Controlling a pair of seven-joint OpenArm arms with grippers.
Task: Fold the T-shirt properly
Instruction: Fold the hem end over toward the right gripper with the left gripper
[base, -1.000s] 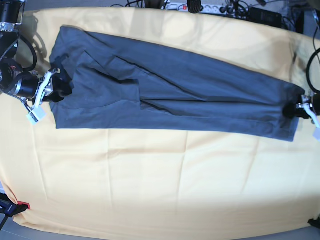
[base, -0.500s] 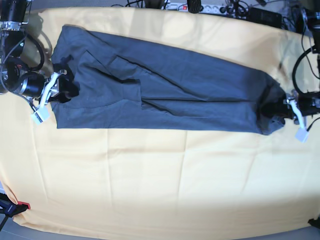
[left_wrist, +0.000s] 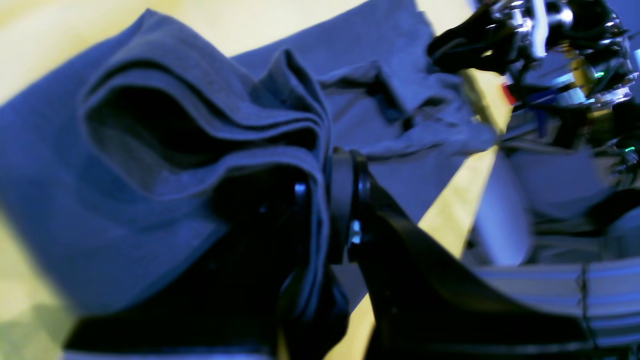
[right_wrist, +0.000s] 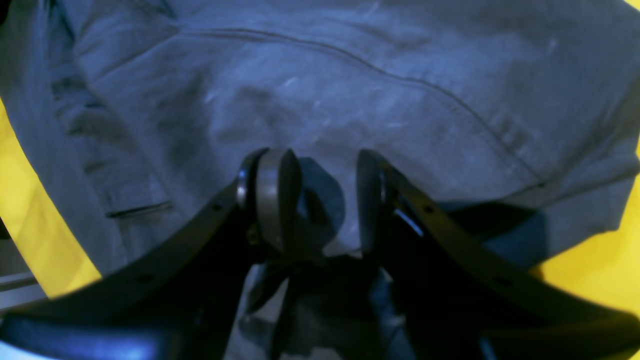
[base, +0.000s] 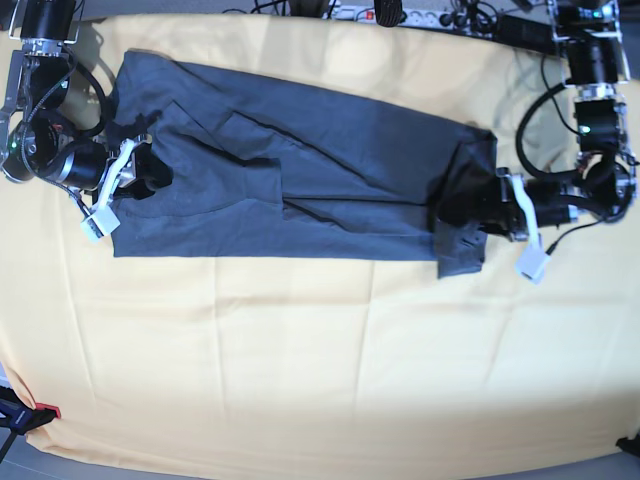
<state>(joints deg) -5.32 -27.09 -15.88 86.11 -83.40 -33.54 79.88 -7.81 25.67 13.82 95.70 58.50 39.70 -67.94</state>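
Observation:
The dark slate-blue T-shirt (base: 300, 170) lies as a long band across the back of the pale yellow tablecloth (base: 300, 350). Its right end is lifted and doubled back toward the left. My left gripper (base: 490, 215) holds that end. The left wrist view shows this gripper (left_wrist: 322, 190) shut on several layers of the T-shirt (left_wrist: 75, 210), with one finger hidden behind the cloth. My right gripper (base: 150, 178) hovers above the shirt's left end. In the right wrist view its (right_wrist: 325, 200) jaws stand apart over the T-shirt (right_wrist: 350, 90), and cloth lies below them.
A power strip with cables (base: 400, 15) runs along the table's back edge. A red clamp (base: 45, 410) grips the cloth at the front left corner. Both arms' dark bodies stand at the table's left and right ends.
My left gripper has pulled the shirt's right end well to the left, so the band is shorter and folded over there. My right gripper moved slightly inward above the shirt.

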